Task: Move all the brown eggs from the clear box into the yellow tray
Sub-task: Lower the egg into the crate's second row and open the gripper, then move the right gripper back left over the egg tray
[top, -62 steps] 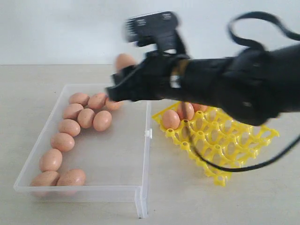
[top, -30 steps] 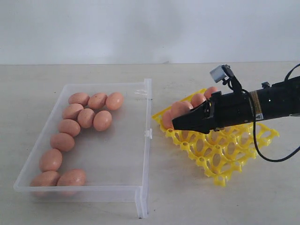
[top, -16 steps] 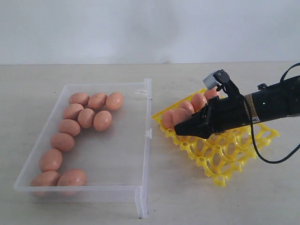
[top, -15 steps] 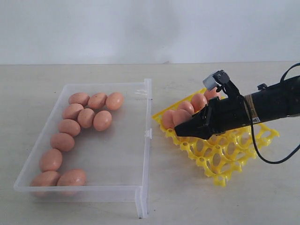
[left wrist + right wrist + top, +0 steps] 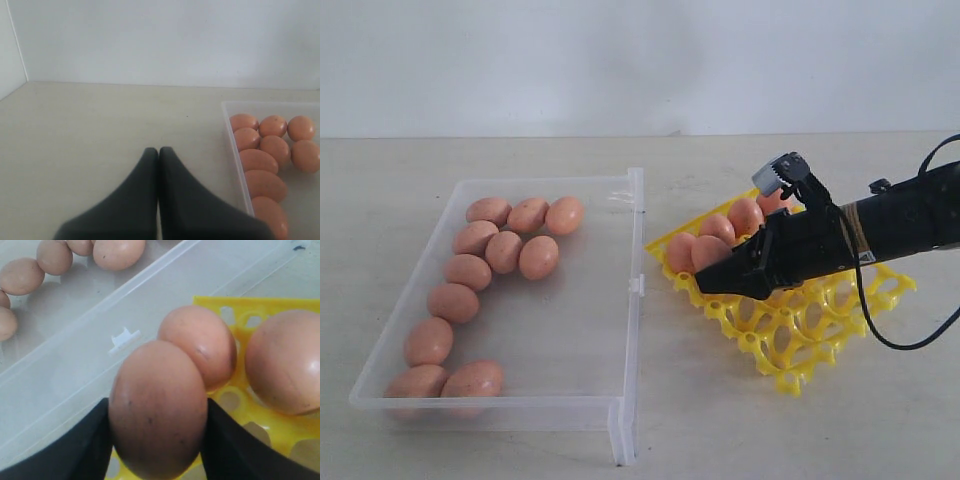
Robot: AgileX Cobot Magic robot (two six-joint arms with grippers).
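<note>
My right gripper point(image 5: 712, 282) is clamped on one brown egg, the held egg point(image 5: 157, 407): the right wrist view shows a black finger pressed against each side of its shell. The held egg sits low over the corner of the yellow tray point(image 5: 790, 350) nearest the clear box point(image 5: 635, 260), touching a tray egg point(image 5: 200, 345) seated just behind it. Whether the held egg rests in a cup hole or hangs just above one, I cannot tell. More eggs sit in the row along the tray's far edge, partly hidden behind my right arm. My left gripper point(image 5: 159, 152) has its fingers pressed together with nothing between them; it hangs over the bare table point(image 5: 100, 125), just beside the clear box and outside its wall. Eleven brown eggs point(image 5: 504, 251) lie loose in the clear box, gathered along its left side and far corner, several of them touching. The yellow tray stands on the table to the right of the clear box, close to its rim.
</note>
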